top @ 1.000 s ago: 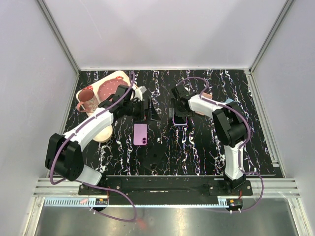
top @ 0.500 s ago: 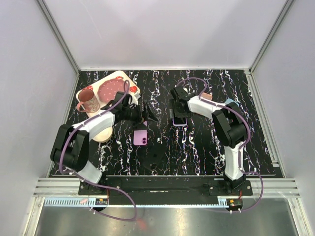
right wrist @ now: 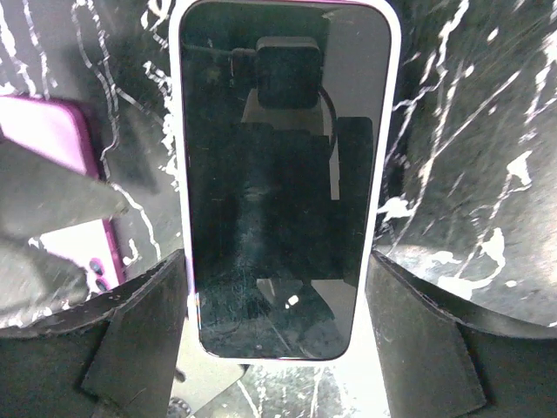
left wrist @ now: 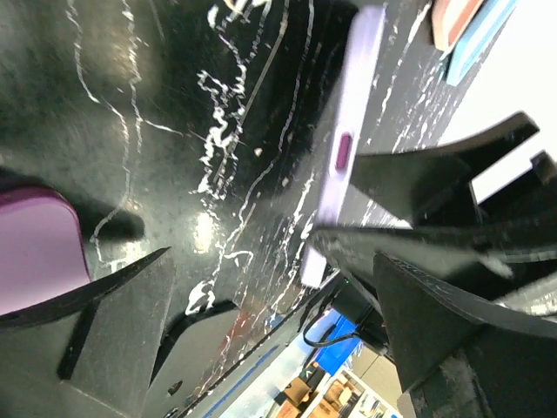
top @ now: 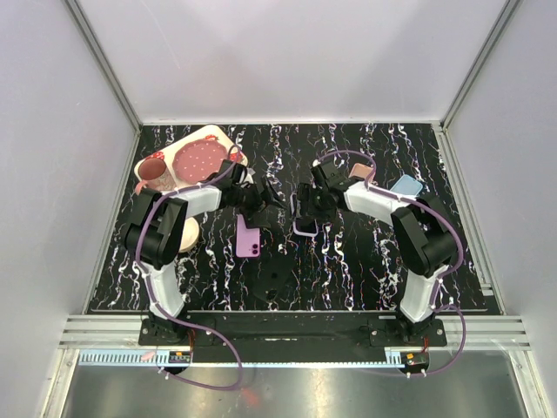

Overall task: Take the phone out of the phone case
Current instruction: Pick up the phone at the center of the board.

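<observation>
The phone (right wrist: 287, 157) sits near the middle of the dark surface (top: 348, 270), held by the right gripper (right wrist: 277, 279). A second ago this gripper was wide apart over the phone, farther to the right. Now its two fingers press on the phone's two long sides, and the phone is a bit closer to the middle. I cannot tell if it is lifted off the surface.

The left arm has swung in too. The left gripper (top: 268, 197) is wide apart and holds nothing. It is just beside the phone, on its left.

The pale rim with the purple button looks like the phone case (left wrist: 357, 96), and it is still on. So I think one gripper now holds the phone steady and the other is ready to pull the case off.

The phone's long side runs from the right gripper toward the near edge, leaning a little left. Its dark screen faces up at the wrist camera. Another purple phone (top: 248, 237) lies flat nearby.
</observation>
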Robot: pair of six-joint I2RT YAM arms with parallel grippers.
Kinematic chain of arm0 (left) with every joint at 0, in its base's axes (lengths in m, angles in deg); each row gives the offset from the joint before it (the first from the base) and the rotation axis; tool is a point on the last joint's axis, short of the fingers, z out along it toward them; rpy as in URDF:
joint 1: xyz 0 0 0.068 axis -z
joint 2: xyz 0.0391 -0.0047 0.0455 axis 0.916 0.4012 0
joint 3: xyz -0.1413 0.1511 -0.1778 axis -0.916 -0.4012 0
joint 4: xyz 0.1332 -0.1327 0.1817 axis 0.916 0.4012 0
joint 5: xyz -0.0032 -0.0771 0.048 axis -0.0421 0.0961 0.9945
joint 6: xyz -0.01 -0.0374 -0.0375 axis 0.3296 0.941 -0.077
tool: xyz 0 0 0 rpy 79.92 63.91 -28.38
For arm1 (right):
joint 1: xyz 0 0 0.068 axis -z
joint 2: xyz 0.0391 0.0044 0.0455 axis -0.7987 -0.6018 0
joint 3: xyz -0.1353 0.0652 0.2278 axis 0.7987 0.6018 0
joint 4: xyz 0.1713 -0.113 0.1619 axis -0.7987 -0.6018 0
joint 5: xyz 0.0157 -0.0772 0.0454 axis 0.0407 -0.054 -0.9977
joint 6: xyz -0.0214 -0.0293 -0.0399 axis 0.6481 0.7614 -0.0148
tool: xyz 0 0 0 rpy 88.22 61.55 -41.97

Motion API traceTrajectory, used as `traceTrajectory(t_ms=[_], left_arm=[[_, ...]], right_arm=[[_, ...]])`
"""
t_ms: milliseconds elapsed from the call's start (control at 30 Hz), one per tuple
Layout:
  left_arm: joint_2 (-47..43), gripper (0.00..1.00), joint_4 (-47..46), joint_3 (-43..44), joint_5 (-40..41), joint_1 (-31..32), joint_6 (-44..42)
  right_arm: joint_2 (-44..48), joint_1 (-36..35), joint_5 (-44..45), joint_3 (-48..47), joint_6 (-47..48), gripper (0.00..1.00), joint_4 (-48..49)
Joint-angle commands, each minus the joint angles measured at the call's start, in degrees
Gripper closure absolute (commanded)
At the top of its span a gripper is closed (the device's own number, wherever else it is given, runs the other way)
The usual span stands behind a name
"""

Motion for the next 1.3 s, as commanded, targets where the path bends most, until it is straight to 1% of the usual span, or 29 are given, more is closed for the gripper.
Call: traceTrajectory(t_ms=[0, 67, 100, 133, 167, 300, 400, 433, 500, 533, 600, 633, 667, 733, 767, 833, 867, 900, 933, 967, 1033, 1067, 1133, 1167, 1200, 1233, 1267], left_arm=[[2.6, 0.03, -0.6, 3.8, 1.7, 0.3, 2.1], [2.9, 0.05, 0.7, 4.6, 2.9, 0.6, 2.5], [4.0, 0.06, 2.2, 6.8, 4.5, 0.9, 2.0], [4.7, 0.06, 5.1, 8.1, 5.0, 1.3, 1.0], [5.5, 0.07, 5.9, 9.2, 5.2, 1.5, 0.7], [8.7, 0.09, 5.9, 12.9, 4.6, 2.3, 2.0], [10.0, 0.16, 5.3, 14.7, 5.4, 3.2, 2.9], [10.3, 0.21, 5.3, 15.1, 5.9, 3.4, 3.1], [11.5, 0.28, 5.3, 15.9, 6.2, 3.6, 3.3], [12.0, 0.34, 5.4, 16.2, 6.0, 3.8, 3.4], [12.9, 0.40, 5.3, 16.8, 5.7, 4.2, 4.0], [13.0, 0.45, 4.9, 16.8, 5.4, 4.4, 4.4], [12.9, 0.56, 4.6, 16.7, 5.3, 4.6, 4.8], [12.2, 0.69, 3.5, 16.3, 5.3, 4.8, 6.0], [11.5, 0.82, 2.9, 15.7, 5.2, 4.9, 6.3], [10.3, 0.94, 2.1, 15.3, 5.3, 4.7, 6.9], [9.1, 1.00, 2.1, 14.8, 5.2, 4.7, 7.0], [8.6, 1.00, 1.4, 14.7, 4.9, 4.4, 7.3], [7.9, 1.00, 0.9, 14.3, 4.7, 4.3, 7.4], [6.5, 1.00, 0.3, 13.4, 4.5, 4.2, 7.6], [4.4, 1.00, -3.3, 11.8, 2.6, 3.5, 8.9], [1.5, 1.00, -5.5, 8.9, 1.9, 3.1, 9.7], [-1.4, 1.00, -12.0, 6.2, -0.2, 1.7, 12.3], [-3.6, 1.00, -14.1, 4.0, -2.4, 1.1, 13.4], [-4.7, 1.00, -19.4, 3.0, -3.3, 0.0, 16.2], [-5.7, 1.00, -22.7, 0.9, -4.6, -0.5, 17.9], [-7.3, 1.00, -26.5, -0.2, -6.5, -1.4, 22.2]], right_arm=[[5.3, -0.3, -8.5, 2.8, -4.8, 0.59, 7.7], [5.7, -0.4, -9.1, 3.0, -5.4, 0.60, 8.2], [5.8, -0.4, -9.6, 3.0, -5.4, 0.60, 8.2], [6.4, -0.4, -9.8, 3.0, -5.4, 0.60, 8.3], [6.5, -0.4, -10.3, 3.0, -5.4, 0.60, 8.7], [7.2, -0.4, -13.0, 2.7, -5.6, 0.61, 9.0], [7.8, -0.4, -12.9, 3.5, -5.9, 0.61, 9.0], [8.2, -0.4, -12.9, 3.7, -6.0, 0.61, 9.0], [8.6, -0.4, -12.7, 4.4, -6.1, 0.61, 9.0], [9.3, -0.4, -12.7, 4.7, -6.1, 0.61, 9.1], [9.9, -0.4, -12.5, 5.4, -6.2, 0.61, 9.1], [10.3, -0.4, -12.4, 5.7, -6.2, 0.61, 9.0], [10.5, -0.4, -12.2, 6.1, -6.4, 0.61, 9.1], [11.0, -0.4, -11.4, 6.4, -6.3, 0.61, 8.7], [11.3, -0.4, -11.2, 6.8, -6.4, 0.55, 8.6], [12.2, -0.4, -10.2, 7.1, -6.3, 0.37, 7.9], [12.6, -0.4, -9.9, 7.2, -6.1, 0.29, 7.5], [13.8, -0.3, -9.4, 7.3, -6.1, 0.17, 7.0], [14.5, -0.2, -9.6, 7.4, -6.3, 0.13, 7.0], [15.3, 0.1, -11.6, 7.4, -6.5, 0.09, 7.1], [18.4, 1.2, -14.0, 8.0, -8.4, 0.06, 8.2], [19.6, 1.7, -16.2, 9.1, -9.4, 0.06, 9.2], [23.4, 2.9, -17.8, 10.4, -11.8, 0.05, 11.7], [24.5, 3.4, -19.6, 12.0, -13.8, 0.05, 12.7], [26.7, 3.7, -20.5, 13.0, -15.1, 0.05, 15.2], [27.9, 5.0, -21.3, 14.1, -16.6, 0.06, 17.0], [28.9, 5.5, -22.9, 16.6, -20.0, 0.06, 19.3]])
